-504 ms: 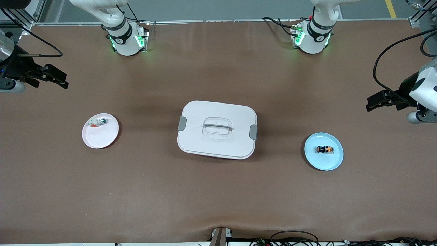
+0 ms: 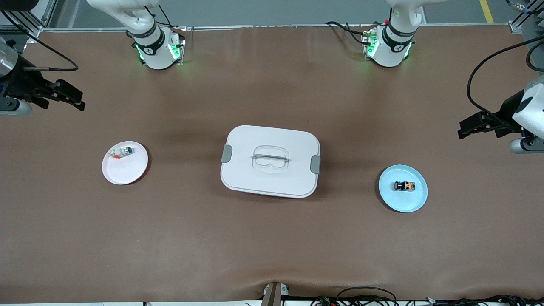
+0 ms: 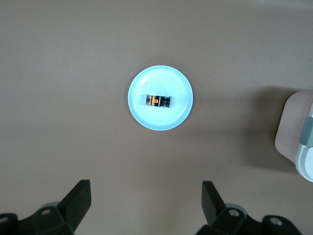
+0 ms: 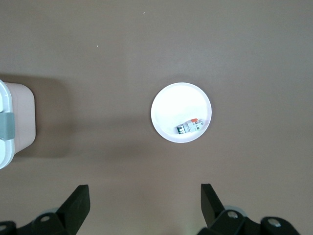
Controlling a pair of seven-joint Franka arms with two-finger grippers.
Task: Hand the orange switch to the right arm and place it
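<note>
White lidded box [image 2: 270, 161] at table centre — grey latches at both ends, clear handle on top. Pale pink plate [image 2: 124, 168] toward the right arm's end, carrying a small white-and-green part [image 2: 123, 151] with a red-orange bit near its rim. Light blue plate [image 2: 403, 196] toward the left arm's end. Brown table [image 2: 272, 238] — cables along its near edge.

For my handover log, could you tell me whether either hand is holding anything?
Nothing is held: both the left hand and right hand are open, and the orange switch lies on its blue plate.
</note>
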